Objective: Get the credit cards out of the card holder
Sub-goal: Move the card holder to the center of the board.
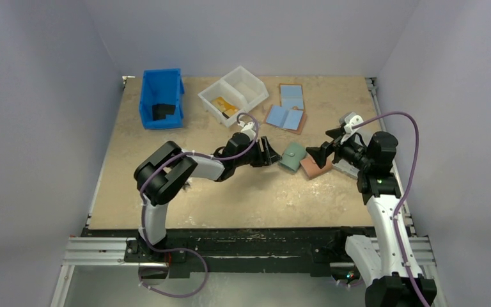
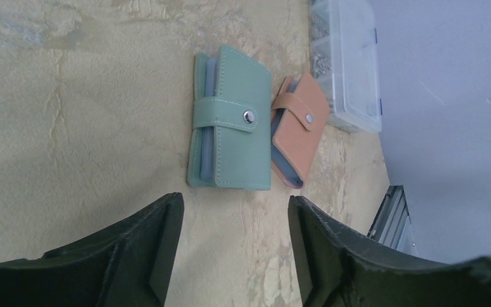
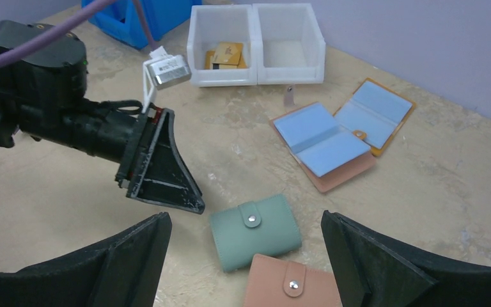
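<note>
Top external view, from the left: a blue bin (image 1: 146, 102) sits at the far left of the table (image 1: 185, 204). Inside it is a dark flat thing (image 1: 162, 111), too small for me to tell what it is. Beside the bin is a white tray (image 1: 248, 88) with two parts, and a tan-orange card (image 1: 225, 105) lies in its left part. In front of the tray, the left arm reaches to the middle of the table. The left gripper (image 1: 275, 155) is low, with its two fingers apart and nothing between them. It points at the card holder (image 1: 292, 157), close to it but not touching. The card holder is the small teal wallet lying flat in the middle, between the two grippers. It is folded shut with its tab snapped down, so I cannot see any cards inside. Behind it lies an open wallet with light-blue pages (image 1: 286, 118), and a second open wallet (image 1: 291, 96) lies farther back. A pink wallet (image 1: 315, 167), also snapped shut, lies just beside the card holder on its right. The right gripper (image 1: 316, 157) hangs over that spot with its fingers spread very wide, holding nothing. A clear plastic box (image 2: 351, 70) sits near the right edge.
</note>
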Controlling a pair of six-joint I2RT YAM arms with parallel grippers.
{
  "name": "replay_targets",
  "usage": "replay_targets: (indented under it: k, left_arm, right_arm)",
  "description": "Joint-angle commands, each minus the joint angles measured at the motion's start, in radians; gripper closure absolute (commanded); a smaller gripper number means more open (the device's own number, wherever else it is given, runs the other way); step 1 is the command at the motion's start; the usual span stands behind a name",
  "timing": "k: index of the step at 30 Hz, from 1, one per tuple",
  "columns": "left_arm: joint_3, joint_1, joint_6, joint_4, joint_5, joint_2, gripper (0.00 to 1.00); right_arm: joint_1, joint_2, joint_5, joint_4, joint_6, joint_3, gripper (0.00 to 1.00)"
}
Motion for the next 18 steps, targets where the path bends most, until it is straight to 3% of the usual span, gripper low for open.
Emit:
replay_targets:
  k: [1, 10, 18]
  left_arm:
    - [0.081, 0.002, -0.049, 0.036, 0.020, 0.069, 0.45]
    - [0.106, 0.005, -0.145, 0.140, 0.080, 0.174, 0.60]
    - [0.117, 0.005, -0.165, 0.156, 0.087, 0.189, 0.61]
  right_arm:
    - [-0.004, -0.017, 0.004, 0.035, -0.007, -0.012, 0.01]
    - [-0.004, -0.021, 0.007, 0.039, -0.012, -0.017, 0.01]
    - [-0.004, -0.021, 0.003, 0.042, -0.012, -0.019, 0.01]
